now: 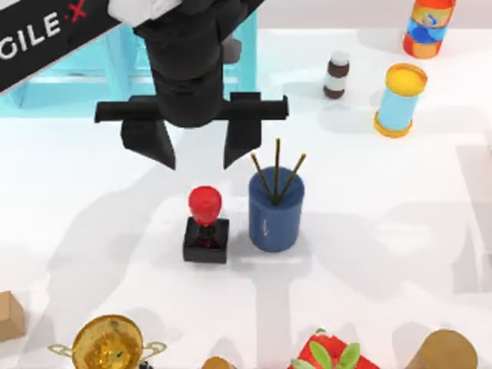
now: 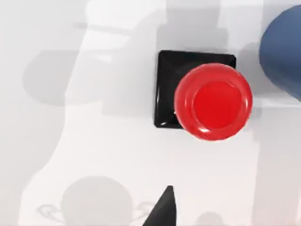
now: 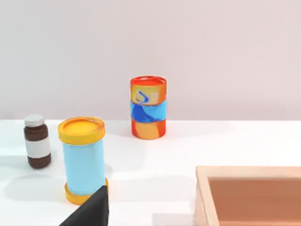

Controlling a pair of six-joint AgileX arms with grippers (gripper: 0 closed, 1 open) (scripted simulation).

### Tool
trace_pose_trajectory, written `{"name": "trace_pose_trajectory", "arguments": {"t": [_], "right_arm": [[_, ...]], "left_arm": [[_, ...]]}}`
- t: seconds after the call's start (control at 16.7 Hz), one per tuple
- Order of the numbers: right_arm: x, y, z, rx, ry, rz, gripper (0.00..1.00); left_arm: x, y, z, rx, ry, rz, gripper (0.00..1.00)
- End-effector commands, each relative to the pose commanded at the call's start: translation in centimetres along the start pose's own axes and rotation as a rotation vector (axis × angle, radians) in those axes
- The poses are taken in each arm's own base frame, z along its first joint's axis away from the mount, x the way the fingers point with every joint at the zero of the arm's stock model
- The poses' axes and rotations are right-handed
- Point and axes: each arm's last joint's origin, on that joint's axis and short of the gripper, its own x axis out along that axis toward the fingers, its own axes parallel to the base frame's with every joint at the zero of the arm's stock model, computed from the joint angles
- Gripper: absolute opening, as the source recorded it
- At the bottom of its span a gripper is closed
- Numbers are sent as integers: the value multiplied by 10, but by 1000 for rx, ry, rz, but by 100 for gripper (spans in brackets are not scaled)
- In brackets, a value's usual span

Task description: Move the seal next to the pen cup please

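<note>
1. Top view recorded the left gripper (image 1: 198,157) hanging above the worktop, toward its far edge, black fingers spread wide with nothing between them.
2. Seal (image 1: 205,228) stood upright near the worktop's middle, red knob over black square base, on the near side of the released fingers and clear of them.
3. Pen cup (image 1: 275,211) stood just beside the seal on its right; a narrow strip of white worktop (image 1: 115,231) showed between the two bases. Three thin brown sticks leaned out of the cup.
4. Left wrist view looked almost straight down on the seal (image 2: 213,101), with a curve of the blue pen cup (image 2: 282,54) close by and one dark fingertip (image 2: 162,212) low in the picture, apart from the seal.
5. Far right corner held a brown bottle (image 1: 335,74), a light blue can (image 1: 400,100) with a yellow lid, and an orange-and-blue can (image 1: 427,28).
6. Right wrist view faced those three containers and a wooden tray (image 3: 249,195); one dark finger (image 3: 91,211) of the right gripper showed, its opening could not be told.
7. Near edge carried a gold trophy (image 1: 109,344) and a cardboard box (image 1: 9,315) at the left.
</note>
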Motion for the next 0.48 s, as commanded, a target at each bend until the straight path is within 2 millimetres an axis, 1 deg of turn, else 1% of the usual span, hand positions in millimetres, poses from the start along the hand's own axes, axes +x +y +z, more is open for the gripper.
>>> {"name": "trace_pose_trajectory", "arguments": {"t": [0.12, 0.18, 0.48], "right_arm": [[0, 0, 0, 0, 0, 0, 100], [0, 0, 0, 0, 0, 0, 100], [0, 0, 0, 0, 0, 0, 100]], "left_arm": [[0, 0, 0, 0, 0, 0, 98], [0, 0, 0, 0, 0, 0, 100], [0, 0, 0, 0, 0, 0, 100]]}}
